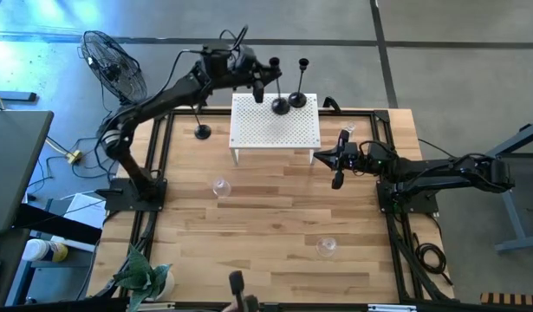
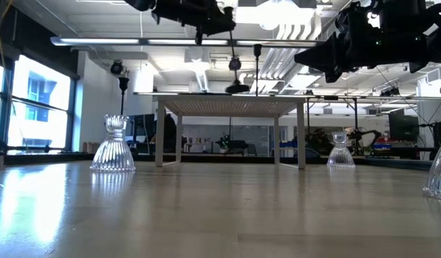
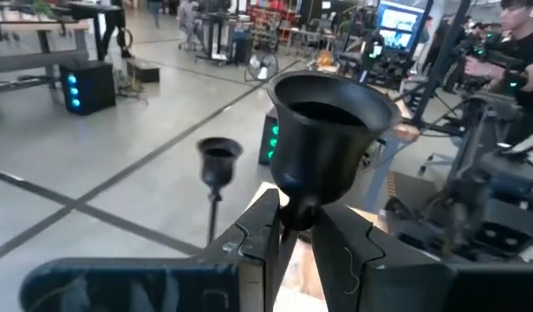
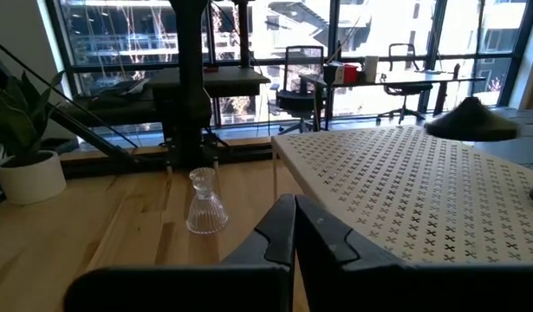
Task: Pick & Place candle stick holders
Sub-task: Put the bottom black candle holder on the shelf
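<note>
1. Your left gripper (image 1: pixel 259 87) reaches across the far edge of the white perforated metal stand (image 1: pixel 275 130), fingers clamped on the stem of a black domed-base candlestick (image 3: pixel 322 130).
2. Your right gripper (image 1: pixel 337 180) hangs beside the stand's right edge, fingers shut and empty.

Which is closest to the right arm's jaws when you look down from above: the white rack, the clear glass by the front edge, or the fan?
From the right gripper:
1. White rack, right beside it.
2. Clear glass, toward the table's front edge.
3. Fan, off the table beyond the left arm.
</note>
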`<state>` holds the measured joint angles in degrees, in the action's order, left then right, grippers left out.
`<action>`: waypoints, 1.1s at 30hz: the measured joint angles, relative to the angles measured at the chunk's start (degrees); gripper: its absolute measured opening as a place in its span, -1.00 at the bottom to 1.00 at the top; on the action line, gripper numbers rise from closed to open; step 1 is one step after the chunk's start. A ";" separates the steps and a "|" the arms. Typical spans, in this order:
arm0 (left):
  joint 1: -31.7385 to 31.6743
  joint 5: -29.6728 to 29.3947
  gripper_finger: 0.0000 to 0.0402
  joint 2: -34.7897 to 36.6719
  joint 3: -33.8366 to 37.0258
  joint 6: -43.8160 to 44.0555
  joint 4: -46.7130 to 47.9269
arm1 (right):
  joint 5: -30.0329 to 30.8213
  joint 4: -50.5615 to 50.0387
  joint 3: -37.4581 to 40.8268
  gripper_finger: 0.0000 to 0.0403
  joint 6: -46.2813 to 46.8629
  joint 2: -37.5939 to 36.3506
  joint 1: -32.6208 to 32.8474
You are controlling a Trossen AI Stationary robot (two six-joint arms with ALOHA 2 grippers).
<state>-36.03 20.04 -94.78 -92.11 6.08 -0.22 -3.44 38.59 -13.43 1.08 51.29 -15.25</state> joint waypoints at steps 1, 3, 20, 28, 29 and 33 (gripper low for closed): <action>-0.45 0.03 -0.70 -0.26 -0.13 -0.20 0.32 | -0.02 -0.08 0.00 -0.99 0.09 0.00 0.01; -1.21 -0.01 -0.70 -0.51 -0.13 -0.90 0.52 | -0.02 -0.22 0.00 -0.99 0.11 0.00 0.04; -3.72 -0.05 -0.70 -3.26 -0.15 -1.87 1.32 | 0.00 -0.20 0.01 -0.99 -0.03 0.00 0.02; -3.74 -0.28 -0.70 -4.48 -0.13 -2.89 0.44 | 0.00 -0.20 0.01 -0.99 -0.04 0.00 0.03; -3.74 -0.61 -0.70 -4.48 -0.13 -3.10 0.45 | 0.00 -0.21 0.02 -0.99 -0.02 0.00 0.02; -3.74 -1.16 -0.70 -4.48 -0.13 -3.29 0.37 | 0.00 -0.22 0.00 -1.00 -0.02 0.00 0.02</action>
<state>-39.77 18.88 -99.26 -92.25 2.79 0.14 -3.44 38.37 -13.43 1.06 51.29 -15.22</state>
